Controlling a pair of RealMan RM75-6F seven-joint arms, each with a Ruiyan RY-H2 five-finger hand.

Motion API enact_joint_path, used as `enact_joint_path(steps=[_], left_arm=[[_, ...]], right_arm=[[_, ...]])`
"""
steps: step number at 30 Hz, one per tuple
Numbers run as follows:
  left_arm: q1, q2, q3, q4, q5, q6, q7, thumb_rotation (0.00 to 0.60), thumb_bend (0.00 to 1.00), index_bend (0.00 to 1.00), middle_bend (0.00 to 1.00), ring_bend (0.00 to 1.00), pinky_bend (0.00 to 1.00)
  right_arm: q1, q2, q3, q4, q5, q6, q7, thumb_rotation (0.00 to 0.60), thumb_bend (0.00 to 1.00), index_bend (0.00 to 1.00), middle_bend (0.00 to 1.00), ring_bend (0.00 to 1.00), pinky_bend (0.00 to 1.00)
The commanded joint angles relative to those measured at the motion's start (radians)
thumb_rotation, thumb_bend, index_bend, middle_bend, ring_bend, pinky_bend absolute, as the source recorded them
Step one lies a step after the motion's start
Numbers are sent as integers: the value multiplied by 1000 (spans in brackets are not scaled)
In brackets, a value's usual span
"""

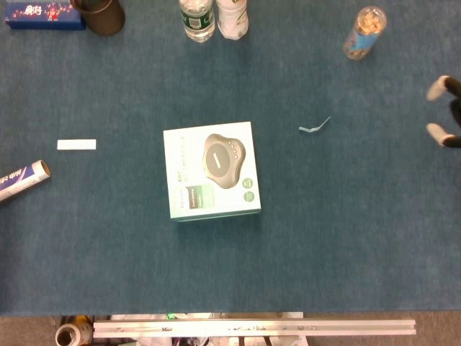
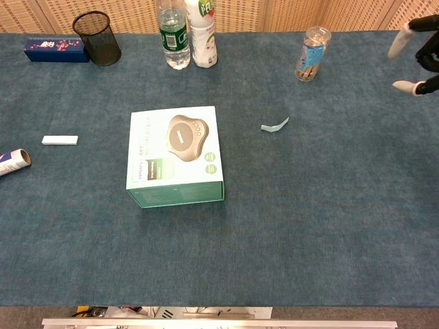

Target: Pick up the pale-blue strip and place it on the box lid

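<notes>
The pale-blue strip (image 1: 315,127) (image 2: 275,125) lies curled on the blue cloth, to the right of the box. The box lid (image 1: 211,170) (image 2: 177,146) is pale green and white with a grey device pictured on it, near the table's middle. My right hand (image 1: 446,111) (image 2: 417,57) shows only at the right edge, black with white fingertips spread apart and nothing between them, well to the right of the strip. My left hand is in neither view.
Along the far edge stand two bottles (image 2: 186,33), a black mesh cup (image 2: 97,38), a dark blue box (image 2: 56,50) and a clear jar (image 2: 311,53). A white bar (image 2: 60,140) and a rolled tube (image 2: 14,162) lie at the left.
</notes>
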Motion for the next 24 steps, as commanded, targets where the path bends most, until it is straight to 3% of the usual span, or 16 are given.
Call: enact_joint_path(steps=[1,24], left_arm=[[-1,3,0,-4,5,2,2,600,270,133,293,242,128],[0,22,4,-27,20,11,24,600,270,133,293,242,128]], right_arm=[[59,-49,7,39,57,-67,-58,600,193,456,977,1000,1000],[323,-354,-18,322,269,-254,-272,600,200,513,1000,1000,1000]])
